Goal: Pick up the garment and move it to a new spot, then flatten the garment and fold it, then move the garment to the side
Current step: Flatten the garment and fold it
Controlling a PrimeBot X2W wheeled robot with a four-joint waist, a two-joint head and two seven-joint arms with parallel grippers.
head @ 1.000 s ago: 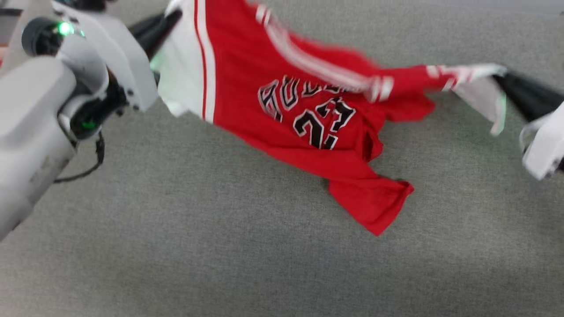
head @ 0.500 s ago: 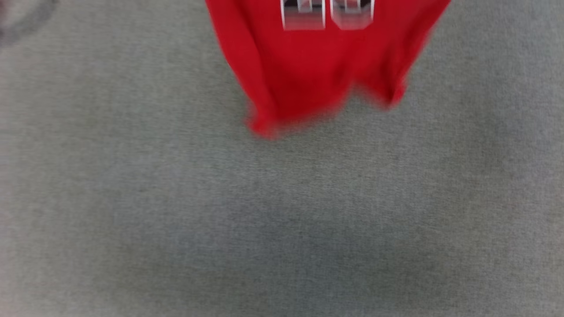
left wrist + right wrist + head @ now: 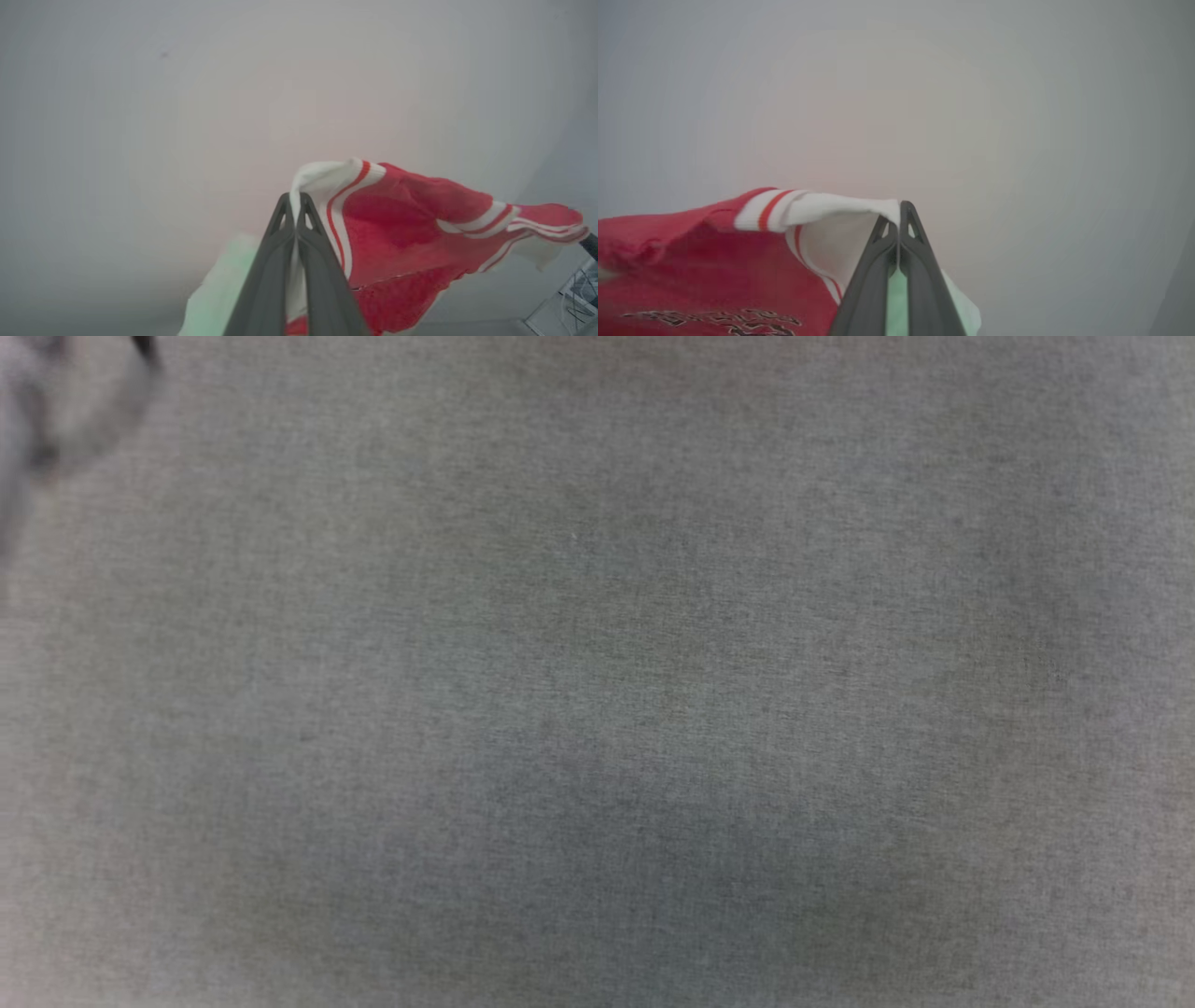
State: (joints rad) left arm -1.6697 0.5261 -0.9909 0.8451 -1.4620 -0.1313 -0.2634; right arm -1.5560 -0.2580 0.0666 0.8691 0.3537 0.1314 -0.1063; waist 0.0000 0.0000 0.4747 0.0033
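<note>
One garment [image 3: 411, 219], strung sideways between two grippers! The left gripper [image 3: 294, 205] is pinched tight on a white sleeve, and the red body runs off to the right of the frame. The right gripper [image 3: 899, 215] clamps the other white sleeve, cloth trailing to the lower left.

One garment [image 3: 411, 214], one left hand [image 3: 294, 199], one right hand [image 3: 899, 207]

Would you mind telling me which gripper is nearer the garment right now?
Neither: the left gripper is shut on one white sleeve of the garment, the right gripper on the other.
</note>
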